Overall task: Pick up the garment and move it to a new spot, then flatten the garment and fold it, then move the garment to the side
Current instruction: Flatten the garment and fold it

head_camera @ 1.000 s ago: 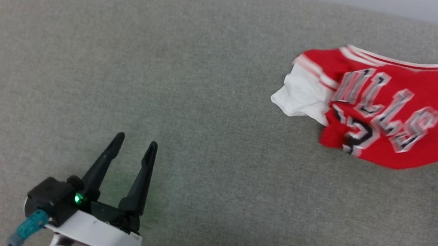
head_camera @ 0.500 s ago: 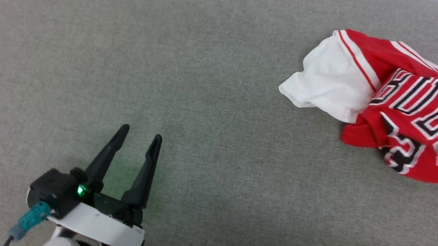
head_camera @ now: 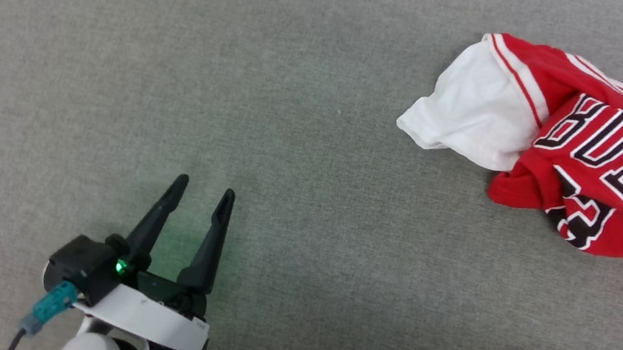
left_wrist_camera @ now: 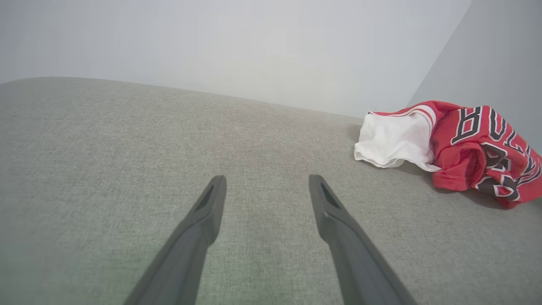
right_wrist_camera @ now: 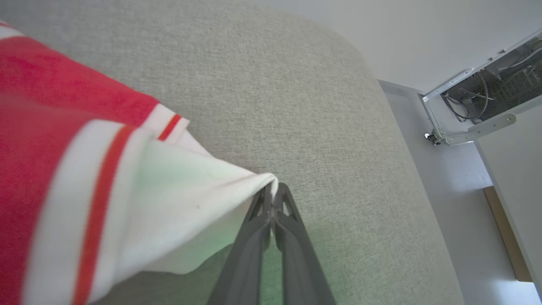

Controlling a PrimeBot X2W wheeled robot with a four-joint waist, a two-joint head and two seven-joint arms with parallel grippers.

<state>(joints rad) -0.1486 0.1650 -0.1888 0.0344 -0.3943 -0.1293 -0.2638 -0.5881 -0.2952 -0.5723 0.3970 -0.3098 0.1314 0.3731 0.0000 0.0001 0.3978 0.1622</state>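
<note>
Two tools logged: right tool [right_wrist_camera: 271, 189] clenched on white sleeve [right_wrist_camera: 190, 203] edge of garment [head_camera: 599, 150], bunched at far right of grey cushion [head_camera: 293, 135]; left tool [head_camera: 205, 185] released, well apart, over cushion. Step judged: relocation. Next: lay down at new spot, release, spread flat with both tools.

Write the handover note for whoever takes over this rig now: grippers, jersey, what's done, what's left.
Left gripper: open, empty, over the grey cushion, apart from the garment.
Right gripper: shut on a white edge of the garment.
Garment: bunched up at the cushion's right side, not flattened.
Done: grasp made.
Left: place it at a new spot, flatten, fold, move aside.
</note>
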